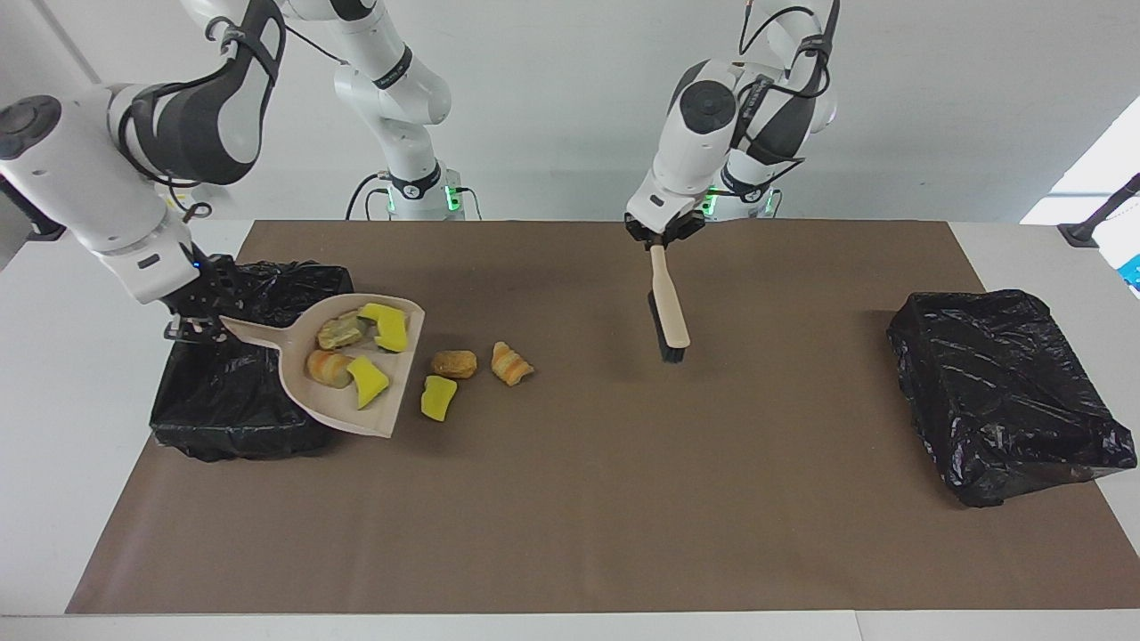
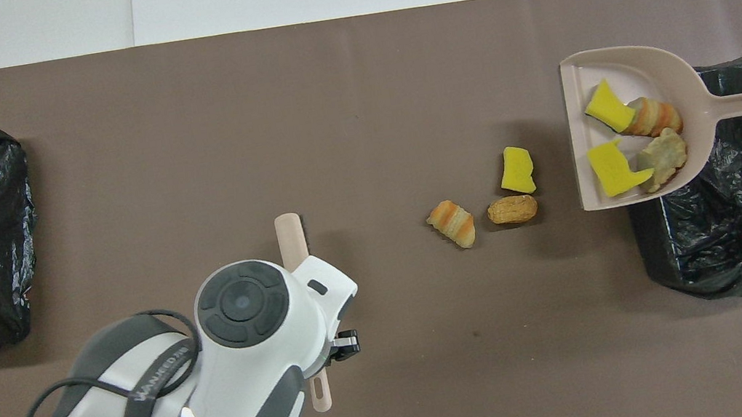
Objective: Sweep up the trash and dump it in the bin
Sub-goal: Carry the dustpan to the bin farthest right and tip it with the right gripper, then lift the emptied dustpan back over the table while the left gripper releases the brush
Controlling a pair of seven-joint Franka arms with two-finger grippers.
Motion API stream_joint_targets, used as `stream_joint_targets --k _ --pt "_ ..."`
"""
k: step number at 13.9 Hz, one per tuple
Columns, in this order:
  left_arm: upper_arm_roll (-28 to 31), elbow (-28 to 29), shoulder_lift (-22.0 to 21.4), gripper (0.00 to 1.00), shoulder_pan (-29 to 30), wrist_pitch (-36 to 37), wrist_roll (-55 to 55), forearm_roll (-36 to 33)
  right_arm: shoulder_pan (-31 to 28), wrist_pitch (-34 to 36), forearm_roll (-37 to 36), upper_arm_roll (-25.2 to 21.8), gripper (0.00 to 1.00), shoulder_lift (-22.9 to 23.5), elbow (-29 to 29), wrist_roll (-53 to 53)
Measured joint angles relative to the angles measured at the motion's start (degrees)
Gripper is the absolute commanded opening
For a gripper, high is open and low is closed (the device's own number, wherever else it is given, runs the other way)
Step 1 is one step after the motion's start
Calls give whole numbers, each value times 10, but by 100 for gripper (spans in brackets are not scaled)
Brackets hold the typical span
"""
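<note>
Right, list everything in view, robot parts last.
Dustpan: one, beige, held over the bin's edge.
Scraps in the dustpan: four, two yellow, two brown.
Scraps on the mat: three, one yellow, two brown, beside the dustpan.
Brush: one, beige handle, black bristles, hanging above mid-mat.
Bins: two, black-lined, one at each end.
Mat: one, brown.
Right tool: shut on the dustpan handle.
Left tool: shut on the brush handle.

Both arms are glossy white with rounded shells and dark grey bands at the joints, each joint capped by a round grey disc. Black cables loop along the links, held by dark straps. Green lights glow at both bases, and the grippers are black.
</note>
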State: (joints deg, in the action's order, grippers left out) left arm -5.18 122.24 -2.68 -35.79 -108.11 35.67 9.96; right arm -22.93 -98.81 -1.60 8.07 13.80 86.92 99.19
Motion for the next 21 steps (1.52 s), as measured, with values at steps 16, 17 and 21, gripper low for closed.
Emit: stream_joint_targets --k 16,17,21 --pt "4 57 36 24 -58 -94 25 4 30 -8 -404 9 0 -121 114 -35" --pt "4 57 37 26 -58 -95 25 4 27 -12 -407 7 0 -125 108 -20" --pt "5 57 37 75 -58 -95 25 4 20 1 -367 3 0 -134 73 5"
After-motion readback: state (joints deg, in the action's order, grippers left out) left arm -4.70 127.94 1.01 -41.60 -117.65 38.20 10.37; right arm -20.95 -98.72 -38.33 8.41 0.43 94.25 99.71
